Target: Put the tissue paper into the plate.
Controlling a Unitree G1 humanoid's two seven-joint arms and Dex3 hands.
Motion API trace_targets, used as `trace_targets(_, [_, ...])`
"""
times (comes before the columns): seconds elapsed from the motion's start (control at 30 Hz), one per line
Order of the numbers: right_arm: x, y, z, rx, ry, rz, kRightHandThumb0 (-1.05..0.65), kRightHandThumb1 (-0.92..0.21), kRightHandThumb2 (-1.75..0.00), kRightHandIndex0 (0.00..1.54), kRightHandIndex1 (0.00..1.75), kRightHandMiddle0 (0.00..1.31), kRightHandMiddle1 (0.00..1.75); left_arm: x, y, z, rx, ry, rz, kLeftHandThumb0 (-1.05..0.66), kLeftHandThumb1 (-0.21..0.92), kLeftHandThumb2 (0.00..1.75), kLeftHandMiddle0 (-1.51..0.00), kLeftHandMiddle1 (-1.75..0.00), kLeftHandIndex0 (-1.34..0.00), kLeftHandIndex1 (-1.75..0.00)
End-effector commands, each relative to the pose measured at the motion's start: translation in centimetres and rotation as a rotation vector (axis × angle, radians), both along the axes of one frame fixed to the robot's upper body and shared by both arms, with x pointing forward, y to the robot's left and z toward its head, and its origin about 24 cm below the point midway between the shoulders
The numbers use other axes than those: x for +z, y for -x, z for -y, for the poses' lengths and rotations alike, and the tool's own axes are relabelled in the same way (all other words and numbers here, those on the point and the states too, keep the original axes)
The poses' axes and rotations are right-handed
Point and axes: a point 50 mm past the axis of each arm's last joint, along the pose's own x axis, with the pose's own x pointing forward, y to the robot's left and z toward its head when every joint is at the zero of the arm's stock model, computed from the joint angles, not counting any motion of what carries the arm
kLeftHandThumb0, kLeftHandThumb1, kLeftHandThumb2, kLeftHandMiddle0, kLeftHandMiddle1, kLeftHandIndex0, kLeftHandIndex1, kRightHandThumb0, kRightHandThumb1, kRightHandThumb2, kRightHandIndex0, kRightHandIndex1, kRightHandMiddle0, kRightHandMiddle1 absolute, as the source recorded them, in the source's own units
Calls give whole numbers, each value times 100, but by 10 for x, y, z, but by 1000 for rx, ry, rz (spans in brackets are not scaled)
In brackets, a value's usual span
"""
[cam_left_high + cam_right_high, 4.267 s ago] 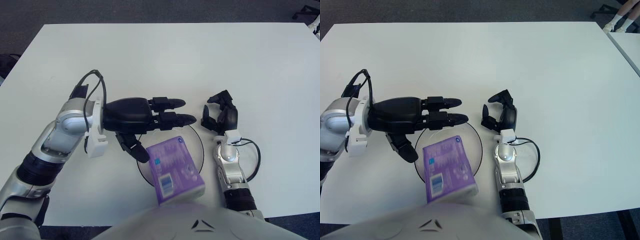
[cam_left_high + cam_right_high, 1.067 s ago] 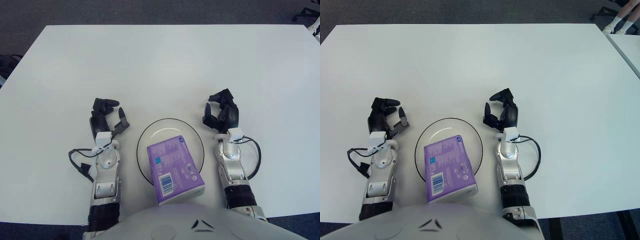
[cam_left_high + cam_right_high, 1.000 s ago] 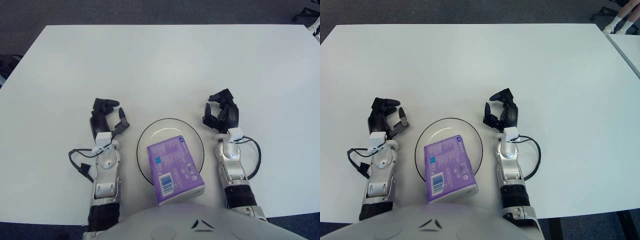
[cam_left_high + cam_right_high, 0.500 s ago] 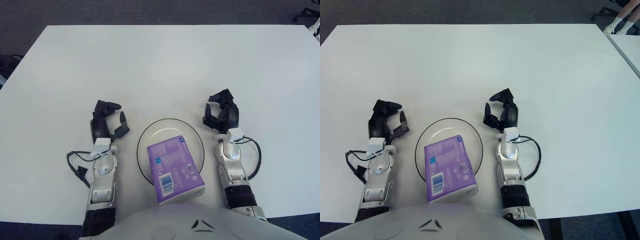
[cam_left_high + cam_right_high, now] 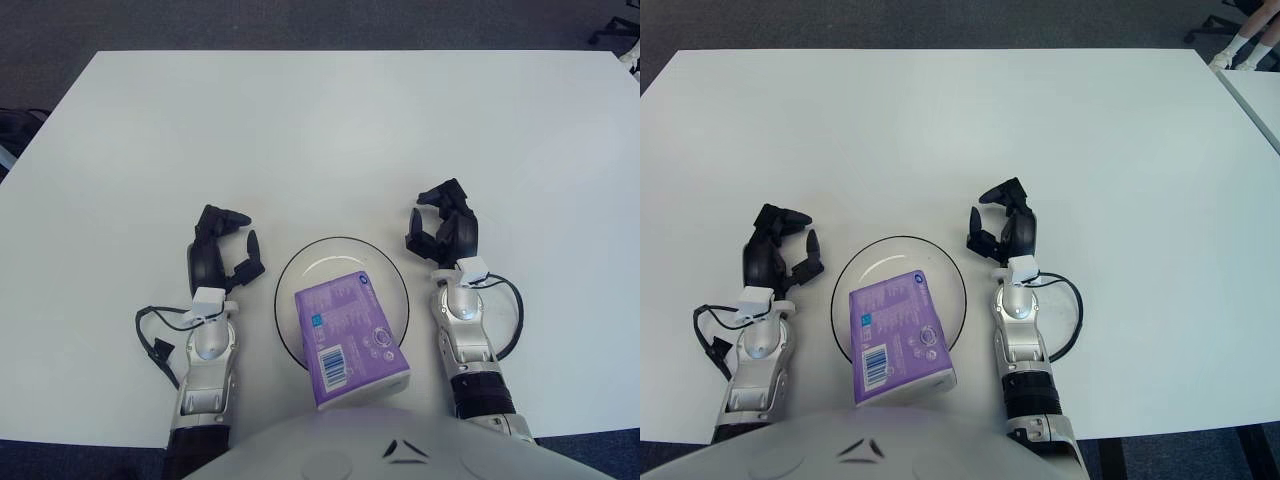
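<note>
Compared with four seconds ago, your left hand (image 5: pixel 222 255) has pulled off the plate (image 5: pixel 296 272) and now shows at the lower left of the frame, just beside the plate's left rim; over the last second it has crept slightly down and right. Its fingers (image 5: pixel 236 216) are loosely curled and grip nothing. The right hand (image 5: pixel 445 232) has not shifted: it shows just right of the plate, fingers half curled, empty. The tissue paper (image 5: pixel 348 338), a purple pack, lies where it did, in the plate at the lower centre of the frame, its near end overhanging the rim. It sits between the two hands, clear of both sets of fingers, on the white desk (image 5: pixel 330 130).
</note>
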Motion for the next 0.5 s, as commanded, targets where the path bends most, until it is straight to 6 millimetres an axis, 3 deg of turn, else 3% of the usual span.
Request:
trace_targets(0.0, [-51,29,6,-15,1,-268,-41,-54,-104,64,152,44,175,-24,13,1,-21,13,-133,-44,44,118,-108,-175,-52,-175])
trace_targets(0.47, [-51,30,6,4,-15,-279,-41,-54,-103,61,149,43,175,-29,16,-2,-49,-15,-121,-44,45,117,-110,-175,-51,-175])
